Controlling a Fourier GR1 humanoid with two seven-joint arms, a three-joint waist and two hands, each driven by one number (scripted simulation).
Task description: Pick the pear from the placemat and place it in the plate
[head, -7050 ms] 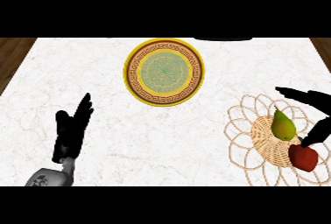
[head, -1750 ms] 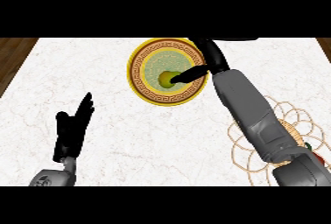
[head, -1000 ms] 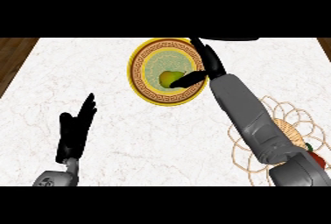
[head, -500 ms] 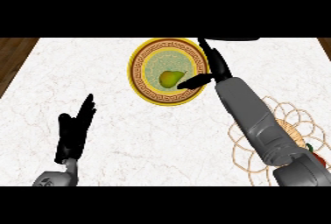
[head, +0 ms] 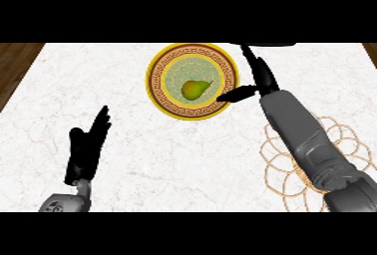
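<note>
Now pear [head: 194, 89] inside plate [head: 166, 105], apart from right hand [head: 259, 79].

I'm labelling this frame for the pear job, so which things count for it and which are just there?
Part of the job:
- pear, lying in the plate
- plate
- placemat, partly behind the right forearm
- right hand, open beside the plate

Just there:
- left hand, resting open at lower left
- counter

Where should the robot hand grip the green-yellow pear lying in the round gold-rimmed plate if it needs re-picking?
Probably the wide lower body of the green-yellow pear, coming from above. It lies on its side in the round gold-rimmed plate, stem end towards the upper right, so its flanks are exposed. The right robot hand, open beside the plate's right rim, is nearest.
</note>
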